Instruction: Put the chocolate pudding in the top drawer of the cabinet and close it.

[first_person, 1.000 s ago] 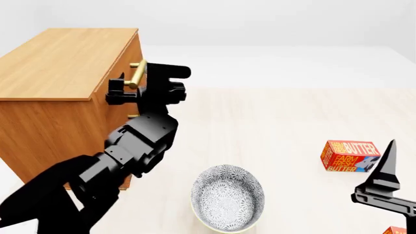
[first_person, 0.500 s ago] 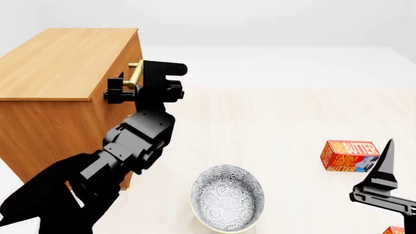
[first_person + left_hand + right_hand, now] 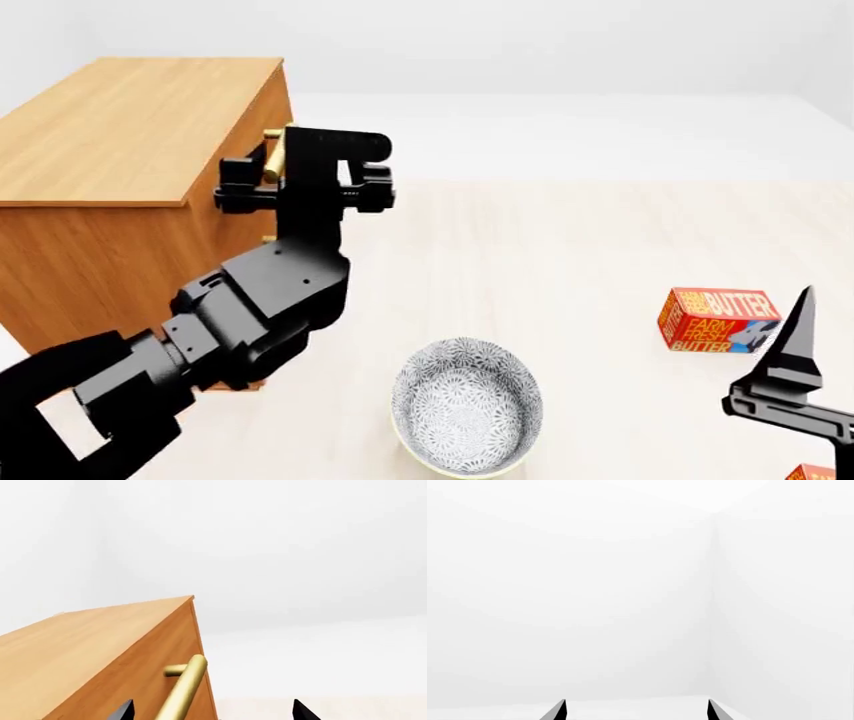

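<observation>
The cabinet stands at the left, orange-brown wood. Its top drawer looks flush with the front, and the brass bar handle runs along it. My left gripper is open, and the handle lies between its fingertips, nearer one of them. In the head view the left gripper sits right at that handle. My right gripper hangs at the lower right, pointing up. It is open and faces only a white wall. The chocolate pudding is out of view.
A patterned grey bowl sits on the pale floor in front of me. A red-orange butter box lies at the right near the right gripper. The corner of another butter box shows at the bottom right edge.
My left forearm and elbow have swung lower and to the left, while the gripper stays at the top drawer's handle. The right arm has not moved.
</observation>
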Motion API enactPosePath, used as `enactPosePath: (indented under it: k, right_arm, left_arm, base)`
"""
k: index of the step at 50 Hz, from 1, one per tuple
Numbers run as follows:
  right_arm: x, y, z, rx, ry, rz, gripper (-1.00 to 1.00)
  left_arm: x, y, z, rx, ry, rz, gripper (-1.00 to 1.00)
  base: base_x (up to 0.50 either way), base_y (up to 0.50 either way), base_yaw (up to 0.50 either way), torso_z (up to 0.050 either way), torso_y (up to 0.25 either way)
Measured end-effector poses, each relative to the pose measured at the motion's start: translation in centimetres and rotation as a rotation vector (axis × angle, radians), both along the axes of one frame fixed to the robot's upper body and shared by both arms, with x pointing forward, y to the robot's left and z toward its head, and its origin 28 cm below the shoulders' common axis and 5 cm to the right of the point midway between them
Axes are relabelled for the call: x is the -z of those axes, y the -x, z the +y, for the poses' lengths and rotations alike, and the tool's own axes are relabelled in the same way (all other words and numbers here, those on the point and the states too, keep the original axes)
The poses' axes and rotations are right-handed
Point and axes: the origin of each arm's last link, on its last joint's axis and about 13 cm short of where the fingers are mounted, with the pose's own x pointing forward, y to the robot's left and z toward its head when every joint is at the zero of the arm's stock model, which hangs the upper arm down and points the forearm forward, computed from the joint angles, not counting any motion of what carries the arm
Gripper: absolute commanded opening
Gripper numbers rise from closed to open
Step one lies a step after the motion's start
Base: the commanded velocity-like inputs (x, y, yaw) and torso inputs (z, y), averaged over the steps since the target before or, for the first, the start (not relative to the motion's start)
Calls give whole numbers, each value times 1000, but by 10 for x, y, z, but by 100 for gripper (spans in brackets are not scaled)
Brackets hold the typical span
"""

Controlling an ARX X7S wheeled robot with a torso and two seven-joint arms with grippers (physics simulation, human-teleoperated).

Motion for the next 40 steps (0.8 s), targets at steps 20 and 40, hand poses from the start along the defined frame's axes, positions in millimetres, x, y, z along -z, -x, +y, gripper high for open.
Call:
enactPosePath:
  k: [20,40]
  right_arm:
    - [-1,3,-2,0,1,-1,100]
    - [-3,6,0,-7,8,-10,100]
  left_arm:
    - [-16,23,-8,167,34,-135,100]
    - [-29,125,59,346,77,-329,100]
  base:
    - [0,0,0,0,0]
    - [0,0,0,0,0]
